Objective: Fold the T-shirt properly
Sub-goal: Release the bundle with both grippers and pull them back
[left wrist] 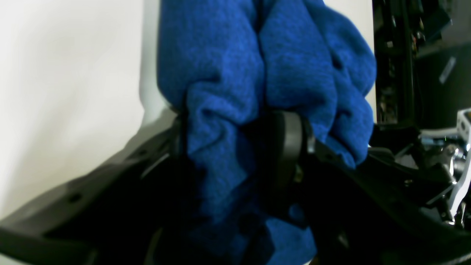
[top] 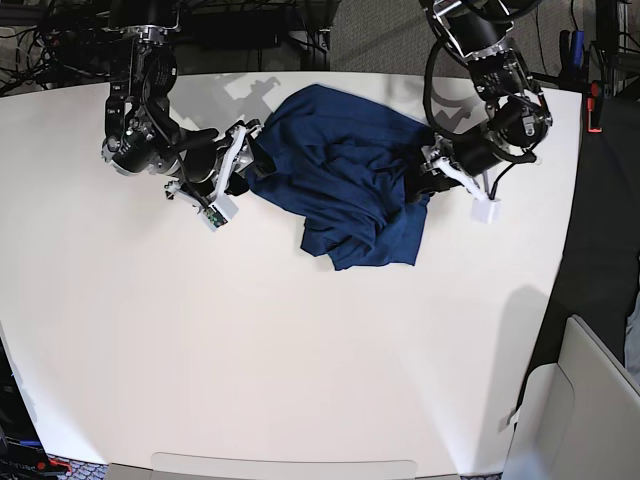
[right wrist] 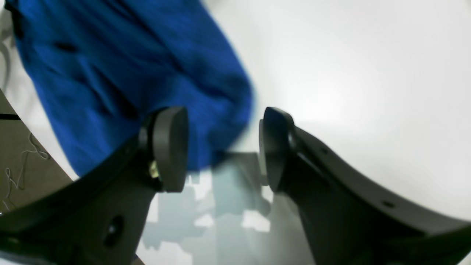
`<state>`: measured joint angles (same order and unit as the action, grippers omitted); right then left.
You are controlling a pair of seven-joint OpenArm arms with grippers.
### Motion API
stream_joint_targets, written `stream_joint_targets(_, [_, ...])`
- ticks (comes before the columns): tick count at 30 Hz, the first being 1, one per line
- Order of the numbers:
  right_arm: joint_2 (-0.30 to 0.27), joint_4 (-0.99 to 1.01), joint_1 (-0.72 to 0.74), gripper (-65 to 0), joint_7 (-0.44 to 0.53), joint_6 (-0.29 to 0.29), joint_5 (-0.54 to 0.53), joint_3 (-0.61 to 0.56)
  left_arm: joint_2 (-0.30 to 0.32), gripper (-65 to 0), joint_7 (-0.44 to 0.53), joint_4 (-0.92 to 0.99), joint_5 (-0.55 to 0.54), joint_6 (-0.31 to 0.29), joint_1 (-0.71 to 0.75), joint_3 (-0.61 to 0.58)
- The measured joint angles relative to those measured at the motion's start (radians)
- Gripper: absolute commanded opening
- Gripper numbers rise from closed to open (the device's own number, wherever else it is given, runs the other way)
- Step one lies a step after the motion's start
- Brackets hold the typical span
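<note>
The T-shirt point(top: 340, 170) is a dark blue knit heap, crumpled on the far middle of the white table point(top: 300, 350). At its right edge my left gripper point(top: 425, 185) reaches into the cloth. In the left wrist view a thick bunch of T-shirt point(left wrist: 220, 55) lies loose between the part-open fingers of the left gripper point(left wrist: 232, 140), and folds bulge around one pad point(left wrist: 290, 140). My right gripper point(top: 245, 160) sits at the heap's left edge. In the right wrist view that right gripper point(right wrist: 224, 147) is open, with the T-shirt point(right wrist: 110, 55) just beyond its fingertips and nothing pinched.
Dark racks and cables point(top: 250, 30) run along the table's far edge. A pale chair or bin point(top: 590, 400) stands off the table's right front corner. The right edge of the table point(top: 560, 300) drops to dark floor.
</note>
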<state>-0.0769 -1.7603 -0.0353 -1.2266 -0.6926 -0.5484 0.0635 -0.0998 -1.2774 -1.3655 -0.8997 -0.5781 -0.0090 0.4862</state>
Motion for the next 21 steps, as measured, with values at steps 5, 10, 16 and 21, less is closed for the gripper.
stream_joint_targets(5, [-0.003,0.000,0.000,-35.0,0.000,0.000,0.000,0.004,-0.004,-35.7,-0.007,-0.002,0.002,-0.003,-0.002,-0.013])
stream_joint_targets(10, [-0.002,0.000,0.000,-35.0,0.000,0.000,0.000,0.003,0.030,-35.7,-0.066,0.004,-0.158,0.010,0.004,0.063])
stream_joint_targets(16, [0.000,0.000,0.002,-35.0,0.000,0.000,0.001,0.003,0.061,-35.6,-0.110,-0.089,-0.094,0.050,0.024,0.071])
stream_joint_targets(21, [0.000,0.000,0.002,-35.0,0.000,0.000,0.002,0.004,0.072,-35.6,-0.118,-0.203,-0.081,0.077,0.034,0.071])
